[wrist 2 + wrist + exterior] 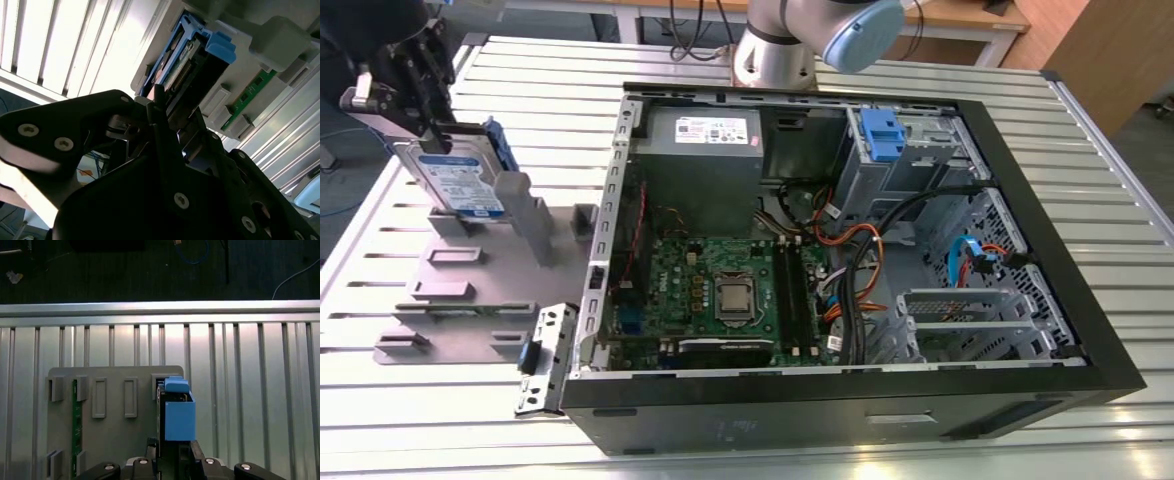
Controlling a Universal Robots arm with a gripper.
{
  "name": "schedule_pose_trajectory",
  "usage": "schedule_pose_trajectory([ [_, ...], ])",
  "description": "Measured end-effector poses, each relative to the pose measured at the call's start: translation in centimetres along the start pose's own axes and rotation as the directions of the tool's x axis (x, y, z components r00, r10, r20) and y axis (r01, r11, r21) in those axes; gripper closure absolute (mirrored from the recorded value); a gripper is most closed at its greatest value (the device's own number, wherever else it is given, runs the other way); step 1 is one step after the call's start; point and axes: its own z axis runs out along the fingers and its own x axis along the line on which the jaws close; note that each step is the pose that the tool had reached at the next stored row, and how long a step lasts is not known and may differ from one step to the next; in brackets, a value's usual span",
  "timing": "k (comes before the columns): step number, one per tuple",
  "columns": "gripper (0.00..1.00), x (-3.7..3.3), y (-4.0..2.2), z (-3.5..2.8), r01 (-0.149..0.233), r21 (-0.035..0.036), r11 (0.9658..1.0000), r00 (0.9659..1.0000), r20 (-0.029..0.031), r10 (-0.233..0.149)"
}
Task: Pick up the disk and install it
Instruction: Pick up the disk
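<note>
Overhead, the gripper [430, 135] is pointed straight down above the grey stand [467, 300], clamped on the disk [464, 185], which is held upright among the stand's posts; white-and-blue label print unreadable

Spotting a white-and-blue label [467, 190] on the flat silver hard drive with blue plastic side rails [430, 160], over at the exterior view's left, but far too fine to read a single word. Now across to the white sticker [710, 129] on the large grey power-supply box [700, 170] inside the open black computer case [854, 410]: rows of dark print, none of it legible. "DELL" readable on the green circuit board [720, 290], but no lettering to make out in both wrist views.
</note>
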Motion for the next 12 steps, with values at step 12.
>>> schedule_pose_trajectory([
  [12,0.65,-0.02,0.06,-1.09,-0.004,0.0001,1.0,1.0,0.0003,0.004],
])
